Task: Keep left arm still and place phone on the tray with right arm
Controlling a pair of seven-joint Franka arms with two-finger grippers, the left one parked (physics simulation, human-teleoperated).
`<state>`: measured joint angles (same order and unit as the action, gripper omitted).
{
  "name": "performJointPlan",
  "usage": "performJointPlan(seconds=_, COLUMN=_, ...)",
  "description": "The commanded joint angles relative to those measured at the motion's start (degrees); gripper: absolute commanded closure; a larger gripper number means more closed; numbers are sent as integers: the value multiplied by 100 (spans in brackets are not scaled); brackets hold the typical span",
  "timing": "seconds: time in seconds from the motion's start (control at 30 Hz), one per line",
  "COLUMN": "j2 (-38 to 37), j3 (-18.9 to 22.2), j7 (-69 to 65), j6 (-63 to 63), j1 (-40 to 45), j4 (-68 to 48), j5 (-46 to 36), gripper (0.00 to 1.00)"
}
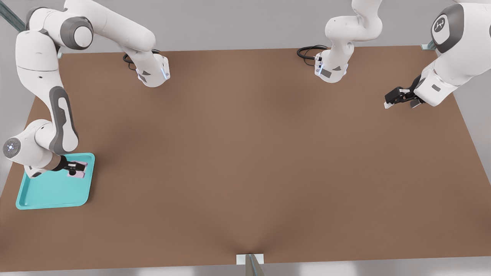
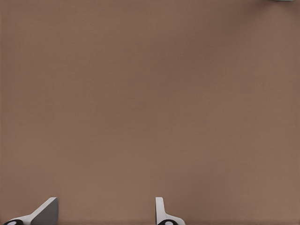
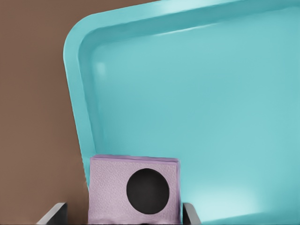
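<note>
Plastic, smooth and turquoise, makes up the tray (image 1: pixel 53 191), a roughly square dish with rounded corners and a low raised rim, lying flat at about eight o'clock on the brown matte table (image 1: pixel 249 153). The right arm (image 1: pixel 42 76), glossy white with grey joint patches, bends down over it, and its round wrist cap carries a small bluish light. Its black gripper (image 1: pixel 78 168) sits low over the tray's corner at about one o'clock of the tray, near the rim. The phone (image 1: pixel 76 173) is there, between the fingers and inside the rim, pale pink-lilac and squarish.

In the right wrist view the phone (image 3: pixel 135 190) has a fine grainy surface and one black round lens on the face turned to the camera; its lower edge is cut off. One grey finger (image 3: pixel 190 214) lies right against its side, while the other stands a little apart from it, so the jaws are spread slightly wider than the phone. I cannot tell whether the phone rests on the tray (image 3: pixel 197 117) floor or hangs just above it. The tray's inside shines with soft highlights, and its curved rim meets bare table beyond.

No writing shows on phone or tray.
</note>
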<state>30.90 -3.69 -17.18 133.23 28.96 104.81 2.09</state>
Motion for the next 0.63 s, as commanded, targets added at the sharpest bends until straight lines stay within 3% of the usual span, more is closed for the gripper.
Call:
performJointPlan(seconds=0.0, j2=12, j3=-1, j7=-2185, j6=-61, j1=13, j4=-74, j5=11, gripper=0)
performJointPlan(seconds=0.07, j2=-269, j3=-97, j7=-2167, j6=-823, j1=-84, j4=-687, j5=-7, gripper=0)
performJointPlan(seconds=0.13, j2=-374, j3=-721, j7=-1887, j6=-2600, j1=-268, j4=-2403, j5=169, gripper=0)
performJointPlan(seconds=0.2, j2=-821, j3=-809, j7=-649, j6=-3277, j1=-1040, j4=-2755, j5=450, gripper=0)
performJointPlan(seconds=0.27, j2=-1666, j3=-195, j7=873, j6=-4303, j1=-2419, j4=-2886, j5=477, gripper=0)
performJointPlan(seconds=0.3, j2=-1806, j3=550, j7=1172, j6=-4894, j1=-3175, j4=-3186, j5=127, gripper=0)
performJointPlan(seconds=0.33, j2=-1868, j3=825, j7=1252, j6=-4903, j1=-3432, j4=-3212, j5=55, gripper=0)
performJointPlan(seconds=0.4, j2=-2263, j3=870, j7=1287, j6=-4939, j1=-3432, j4=-2950, j5=-86, gripper=0)
performJointPlan(seconds=0.6, j2=-2281, j3=826, j7=1322, j6=-4895, j1=-3432, j4=-2825, j5=-33, gripper=0)
